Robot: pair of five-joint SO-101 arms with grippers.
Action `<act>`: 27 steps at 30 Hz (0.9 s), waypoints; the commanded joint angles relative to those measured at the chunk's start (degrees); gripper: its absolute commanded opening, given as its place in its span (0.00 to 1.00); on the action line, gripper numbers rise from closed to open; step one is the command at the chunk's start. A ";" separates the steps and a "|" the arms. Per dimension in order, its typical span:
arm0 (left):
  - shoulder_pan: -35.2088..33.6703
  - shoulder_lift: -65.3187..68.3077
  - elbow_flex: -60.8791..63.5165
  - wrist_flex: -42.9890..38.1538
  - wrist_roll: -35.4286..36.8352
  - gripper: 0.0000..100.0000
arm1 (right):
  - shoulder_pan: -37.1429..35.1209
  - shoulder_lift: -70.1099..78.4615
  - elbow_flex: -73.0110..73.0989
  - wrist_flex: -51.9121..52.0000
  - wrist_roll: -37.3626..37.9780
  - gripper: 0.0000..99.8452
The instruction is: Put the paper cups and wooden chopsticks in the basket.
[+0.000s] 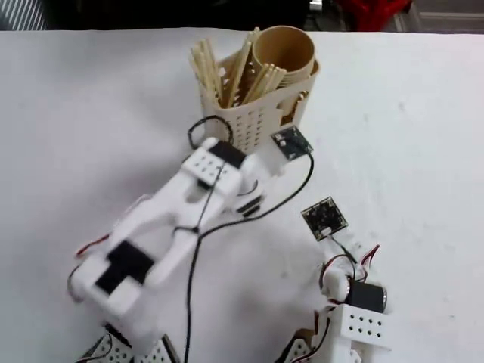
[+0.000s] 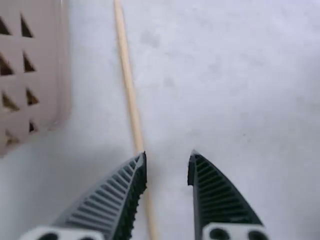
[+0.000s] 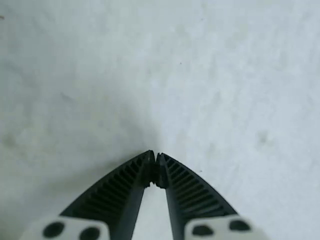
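Wooden chopstick [image 2: 131, 100] lies flat on the white table [image 2: 240, 75] beside the basket [image 2: 30, 75], running lengthwise with the left gripper [image 2: 167, 155], whose parted fingers leave it under the basket-side one, while the right gripper [image 3: 154, 157], closed and empty, is farther off.

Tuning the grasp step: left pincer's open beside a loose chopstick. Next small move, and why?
Probably nudge the left pincer sideways toward the basket, then close. The chopstick lies on the table along the outside of one fingertip, not in the open gap, so closing now would likely miss it.
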 commanded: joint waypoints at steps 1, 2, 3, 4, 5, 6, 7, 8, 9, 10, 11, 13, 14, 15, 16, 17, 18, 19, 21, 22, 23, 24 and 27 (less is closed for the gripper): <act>-1.54 11.91 -11.69 -0.88 1.23 0.15 | 0.22 -0.57 -0.35 -1.01 0.53 0.02; -1.98 14.29 -13.45 -0.44 1.32 0.15 | 0.22 -0.57 -0.35 -1.01 0.53 0.02; -2.33 16.40 -15.30 0.53 1.32 0.15 | 0.22 -0.57 -0.35 -1.01 0.53 0.02; -2.42 18.42 -17.23 1.85 1.32 0.15 | 0.22 -0.57 -0.35 -1.01 0.53 0.02; -2.68 20.18 -19.34 3.60 1.41 0.15 | 0.22 -0.57 -0.35 -1.01 0.53 0.02; -3.03 21.58 -21.71 5.63 1.49 0.15 | 0.22 -0.57 -0.35 -1.01 0.53 0.02; -3.30 22.99 -24.00 7.38 2.46 0.15 | 0.22 -0.57 -0.35 -1.01 0.53 0.02; -3.82 24.04 -25.93 8.53 3.78 0.15 | 0.22 -0.57 -0.35 -1.01 0.53 0.02; -4.26 25.19 -27.78 9.67 4.66 0.15 | 0.22 -0.57 -0.35 -1.01 0.53 0.02; -4.44 26.33 -29.27 10.46 5.01 0.15 | 0.22 -0.57 -0.35 -1.01 0.53 0.02; -4.44 27.47 -30.77 11.69 4.92 0.15 | 0.22 -0.57 -0.35 -1.01 0.53 0.02; -4.09 29.23 -33.41 14.24 4.92 0.15 | 0.22 -0.57 -0.35 -1.01 0.53 0.02; -4.00 30.02 -34.55 15.47 4.84 0.14 | 0.22 -0.57 -0.35 -1.01 0.53 0.02; -3.91 30.73 -35.60 16.35 4.84 0.12 | 0.22 -0.57 -0.35 -1.01 0.53 0.02; -3.74 31.25 -36.48 16.97 4.84 0.08 | 0.22 -0.57 -0.35 -1.01 0.53 0.02; -3.74 31.52 -37.01 17.41 4.84 0.04 | 0.22 -0.57 -0.35 -1.01 0.53 0.02; -3.74 31.69 -37.36 17.76 4.84 0.01 | 0.22 -0.57 -0.35 -1.01 0.53 0.02; -3.65 31.69 -37.45 18.02 4.84 0.02 | 0.22 -0.57 -0.35 -1.01 0.53 0.02; -3.65 31.78 -37.89 18.99 4.84 0.02 | 0.22 -0.57 -0.35 -1.01 0.53 0.02; -3.65 31.60 -37.89 19.43 4.75 0.02 | 0.22 -0.57 -0.35 -1.01 0.53 0.02; -3.65 30.90 -37.98 19.87 4.75 0.02 | 0.22 -0.57 -0.35 -1.01 0.53 0.02; -3.56 29.67 -37.89 20.48 4.75 0.02 | 0.22 -0.57 -0.35 -1.01 0.53 0.02; -2.51 24.22 -37.54 23.82 4.75 0.02 | 0.22 -0.57 -0.35 -1.01 0.53 0.02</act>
